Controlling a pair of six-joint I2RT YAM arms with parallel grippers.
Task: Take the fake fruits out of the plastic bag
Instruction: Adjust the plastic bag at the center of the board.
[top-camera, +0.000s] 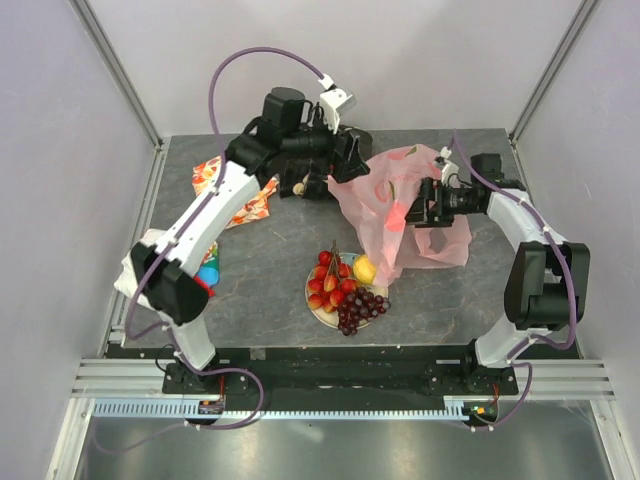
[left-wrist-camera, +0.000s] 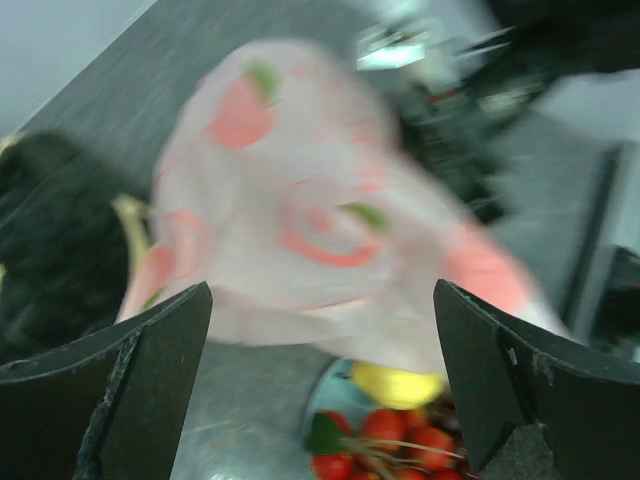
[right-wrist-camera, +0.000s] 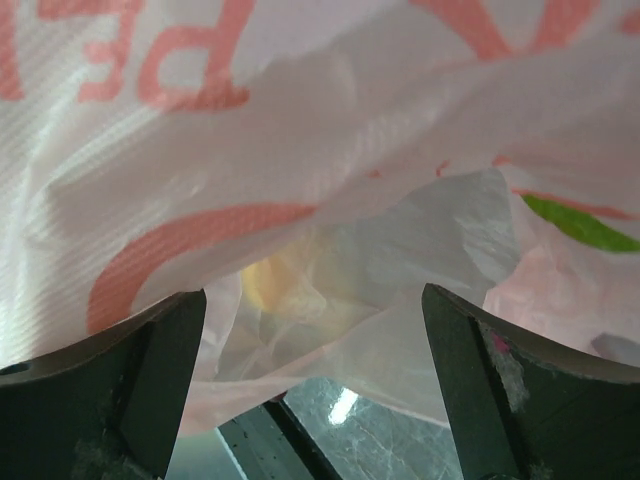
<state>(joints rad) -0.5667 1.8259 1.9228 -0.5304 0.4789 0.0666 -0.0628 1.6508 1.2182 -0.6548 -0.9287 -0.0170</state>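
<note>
Left gripper (left-wrist-camera: 320, 290) and right gripper (right-wrist-camera: 312, 295) are both standing open. Ungripped, the bag (left-wrist-camera: 300, 200) ahead of them is risking sliding down and sweeping the lemon (left-wrist-camera: 395, 385) below.

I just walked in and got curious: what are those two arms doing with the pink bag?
Two robot arms are working on a pink bag. The red fruits, lemon and grapes already lie on a plate in front of it. The bag stands crumpled between the arms. The left gripper faces it and the right gripper is up against its folds, both with fingers apart.
</note>
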